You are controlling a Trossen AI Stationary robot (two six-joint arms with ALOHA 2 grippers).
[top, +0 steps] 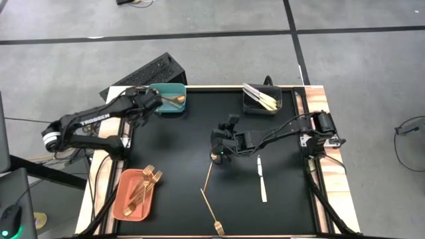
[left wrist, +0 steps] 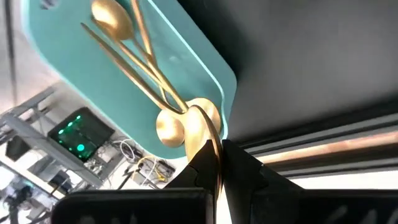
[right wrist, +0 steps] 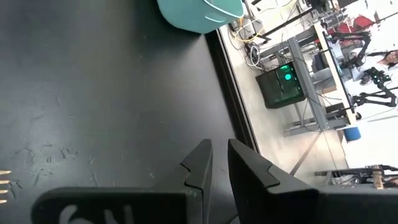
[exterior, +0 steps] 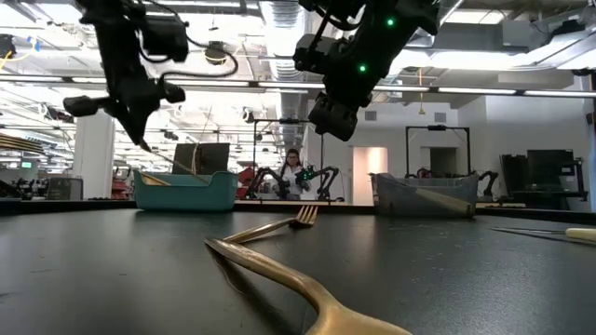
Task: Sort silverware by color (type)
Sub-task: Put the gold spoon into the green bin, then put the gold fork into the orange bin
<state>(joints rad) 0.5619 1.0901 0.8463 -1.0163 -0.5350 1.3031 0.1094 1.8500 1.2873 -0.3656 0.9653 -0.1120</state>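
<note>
Counting from the front edge of the desk (top: 179, 153), I see three pieces not yet sorted. A gold fork (top: 212, 212) lies closest. A second gold fork (top: 208, 176) lies just past it, and their ends nearly meet. A white knife (top: 261, 180) lies on its own to the right.

On the left, the salmon tray (top: 123, 199) already holds several gold forks (top: 146, 184).

My right tool (top: 219, 154) hangs over mid-desk, just above the far end of the second fork. Its fingers are a little apart with nothing between them. I read that as lining up for that fork, with no grip made yet.

At the far edge are the other two bins. The dark bin (top: 262, 111) on the right holds the white knives (top: 259, 98). The teal bin (top: 179, 109) on the left holds gold spoons (left wrist: 112, 18). My left tool (left wrist: 219, 152) is over that bin's near rim, clamped on the handle of one more spoon (left wrist: 202, 121). The bowl of that spoon hangs inside the bin beside another one lying there, so this drop is all but made.

By my reckoning, most of the job is done. Every bin has its own kind, and nothing looks misplaced from above. What's left is letting go of this spoon and then clearing the three loose pieces. The forks belong in the salmon tray and the knife in the dark bin.
</note>
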